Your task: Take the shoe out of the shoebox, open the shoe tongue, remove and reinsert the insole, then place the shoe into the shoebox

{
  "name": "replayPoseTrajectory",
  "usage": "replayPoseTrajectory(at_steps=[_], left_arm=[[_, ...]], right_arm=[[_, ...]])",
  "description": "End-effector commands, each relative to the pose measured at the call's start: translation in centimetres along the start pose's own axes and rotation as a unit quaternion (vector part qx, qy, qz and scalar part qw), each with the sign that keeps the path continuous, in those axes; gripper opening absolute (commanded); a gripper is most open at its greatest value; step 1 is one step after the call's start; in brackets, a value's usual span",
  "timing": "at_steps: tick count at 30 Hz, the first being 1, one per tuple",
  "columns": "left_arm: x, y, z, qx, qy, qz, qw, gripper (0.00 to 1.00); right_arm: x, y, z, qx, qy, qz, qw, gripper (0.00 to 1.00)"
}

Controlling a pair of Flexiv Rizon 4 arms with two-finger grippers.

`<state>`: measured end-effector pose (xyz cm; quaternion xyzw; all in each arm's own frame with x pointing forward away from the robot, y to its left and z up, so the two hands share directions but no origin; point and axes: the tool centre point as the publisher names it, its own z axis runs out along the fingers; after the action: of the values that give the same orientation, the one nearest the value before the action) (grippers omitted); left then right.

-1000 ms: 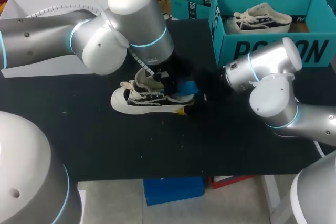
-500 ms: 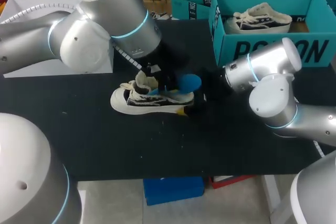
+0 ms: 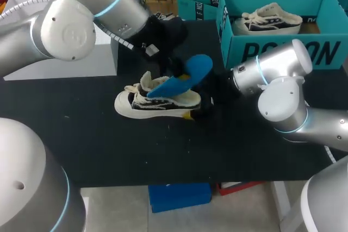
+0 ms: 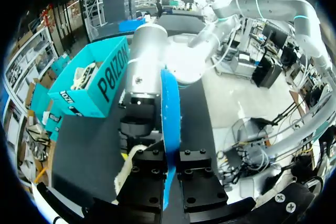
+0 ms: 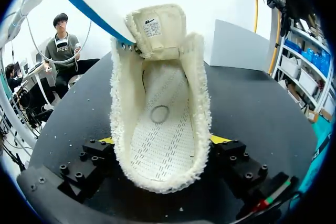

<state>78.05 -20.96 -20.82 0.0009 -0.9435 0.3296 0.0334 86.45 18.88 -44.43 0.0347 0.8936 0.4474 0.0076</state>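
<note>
Now left tool: clamped on the blue insole, which we have lifted nearly clear of the shoe.
Shoe: on the bench, beside the shoebox.
Right tool: clamped on its heel.
Meaning: removal nearly done; reinsertion next, we judge.

Shoe shows a rough, fleecy cream lining and a smooth rubber sole. Blue insole looks smooth and matt, and the table is matt black.

Bright, even light; white glare behind the shoe in the right wrist view.
</note>
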Motion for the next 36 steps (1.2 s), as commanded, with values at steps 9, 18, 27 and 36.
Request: replayPoseTrajectory(at_steps=[9,18,27,36], left_arm=[[3.0,-4.7,-5.5,0.117,0.041,-0.020,0.992,0.00],[3.7,-4.9,-6.6,0.183,0.113,-0.050,0.975,0.00],[3.7,-4.9,-6.6,0.183,0.113,-0.050,0.975,0.00],[2.9,-4.5,-7.8,0.218,0.112,-0.092,0.965,0.00]], right_arm=[[-0.1,0.0,0.2,0.001,-0.001,0.001,1.000,0.00],[-0.1,0.0,0.2,0.001,-0.001,0.001,1.000,0.00],[-0.1,0.0,0.2,0.001,-0.001,0.001,1.000,0.00],[-0.1,0.0,0.2,0.001,-0.001,0.001,1.000,0.00]])
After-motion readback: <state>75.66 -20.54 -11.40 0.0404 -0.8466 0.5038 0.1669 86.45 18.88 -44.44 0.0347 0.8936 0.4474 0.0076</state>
